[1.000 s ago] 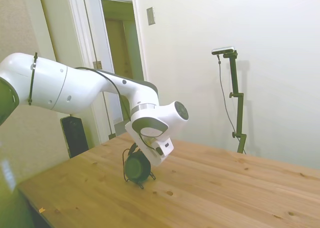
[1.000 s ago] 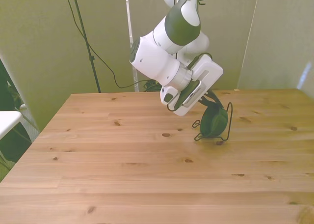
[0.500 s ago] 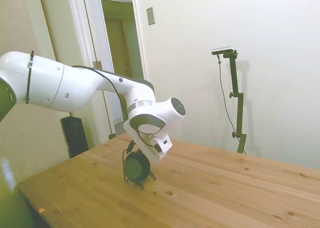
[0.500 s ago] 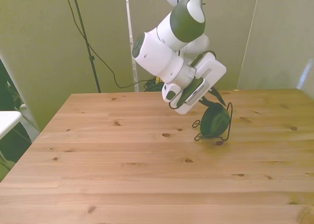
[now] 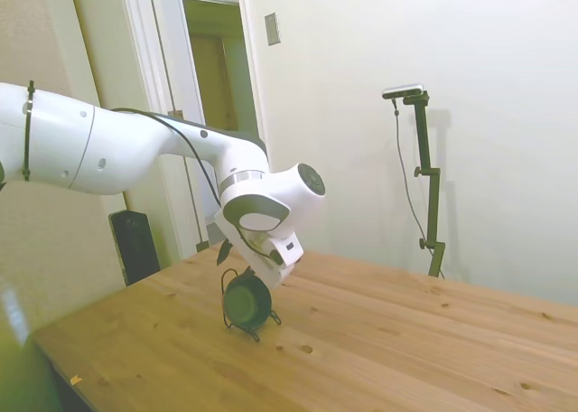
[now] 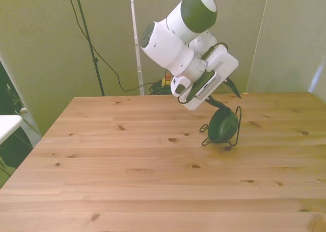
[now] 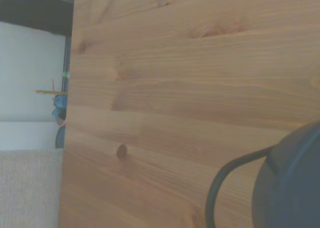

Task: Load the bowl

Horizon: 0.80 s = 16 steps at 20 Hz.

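Note:
The dark green bowl (image 6: 223, 125) stands on its edge in a thin black wire rack (image 6: 238, 124) on the wooden table (image 6: 127, 181), right of the middle in the front view. My gripper (image 6: 228, 100) hangs just above the bowl's upper rim, tilted, with its dark fingers (image 6: 235, 91) spread and nothing between them. In the side view the bowl (image 5: 246, 303) sits upright in the rack (image 5: 255, 331) under the gripper (image 5: 235, 266). The wrist view catches a blurred part of the bowl (image 7: 295, 188) and one curved wire of the rack (image 7: 220, 188).
A doorway (image 5: 212, 114) and a dark speaker-like box (image 5: 135, 245) lie beyond the table's far end in the side view. Cables and small coloured items (image 6: 164, 83) sit on the floor behind the table.
The arm has lifted and drawn back, so the gripper now stands higher above the bowl's rim. The bowl has stayed on its edge in the rack.

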Tool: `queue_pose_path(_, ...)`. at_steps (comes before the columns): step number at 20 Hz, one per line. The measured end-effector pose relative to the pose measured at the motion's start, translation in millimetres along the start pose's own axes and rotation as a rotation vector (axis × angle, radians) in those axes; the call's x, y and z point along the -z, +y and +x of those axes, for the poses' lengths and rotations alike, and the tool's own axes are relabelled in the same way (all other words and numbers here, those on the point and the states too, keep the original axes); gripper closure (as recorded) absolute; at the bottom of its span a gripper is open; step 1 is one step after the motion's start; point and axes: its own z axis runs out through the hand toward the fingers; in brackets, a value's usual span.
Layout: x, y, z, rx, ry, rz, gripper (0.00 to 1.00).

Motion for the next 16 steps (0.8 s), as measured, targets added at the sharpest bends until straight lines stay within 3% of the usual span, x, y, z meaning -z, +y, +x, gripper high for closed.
queue_pose_path(7,18,-21,-76,-0.067,0.265,-0.068,0.0)
queue_pose_path(16,8,-8,-146,-0.214,0.631,-0.215,0.0)
